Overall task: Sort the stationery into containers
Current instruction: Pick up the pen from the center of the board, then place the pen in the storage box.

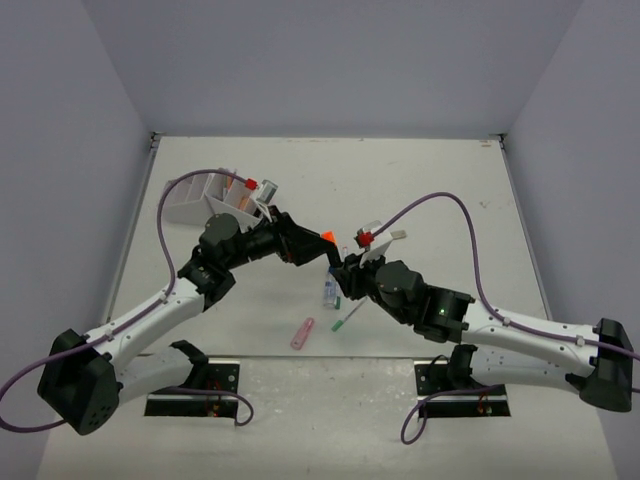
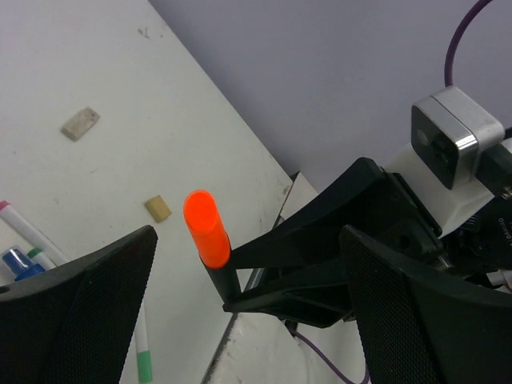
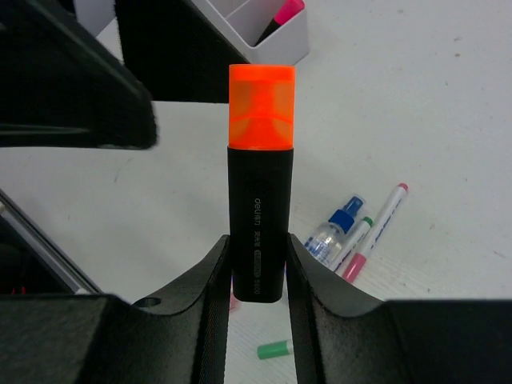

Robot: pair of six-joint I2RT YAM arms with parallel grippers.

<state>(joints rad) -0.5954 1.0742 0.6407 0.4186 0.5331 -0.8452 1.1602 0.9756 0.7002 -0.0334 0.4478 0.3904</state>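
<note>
Highlighter (image 3: 260, 200): clamped upright by its black barrel in the right gripper (image 3: 258, 250), between the two arms. The left gripper (image 2: 248, 240) is spread wide, its fingers flanking the orange cap and touching nothing. This reads as a mid-air handover, and the next move calls for the left jaws to close squarely on the cap end before the right lets go. The organiser (image 1: 213, 195) lies at 10 o'clock from the highlighter, loose pens (image 1: 347, 318) at 6 o'clock.
</note>
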